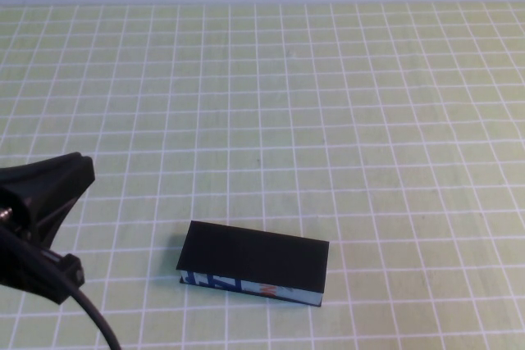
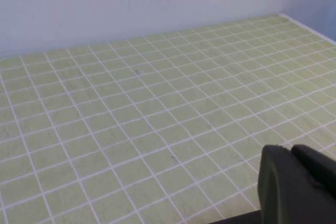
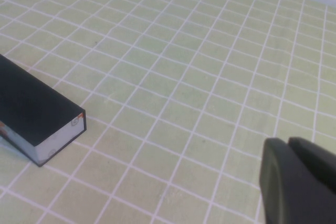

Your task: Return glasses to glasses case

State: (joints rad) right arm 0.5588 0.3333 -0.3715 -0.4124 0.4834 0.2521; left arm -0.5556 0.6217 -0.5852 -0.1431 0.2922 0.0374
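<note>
Now the case (image 1: pixel 254 261) lies shut on the green grid mat (image 1: pixel 344 120) near its front edge, glasses unseen, while the left gripper (image 2: pixel 299 187) hovers left of it and the right gripper (image 3: pixel 299 182) to its right, both shut and empty.

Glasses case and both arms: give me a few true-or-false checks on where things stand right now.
1. The glasses case lies with its lid shut. True.
2. The glasses rest on the mat beside the case. False: no glasses show in any view.
3. The left gripper is gripping the case. False: it is off to the robot's left, apart from the case.
4. The right gripper is apart from the case. True.
5. The case lies on the green grid mat. True.
</note>
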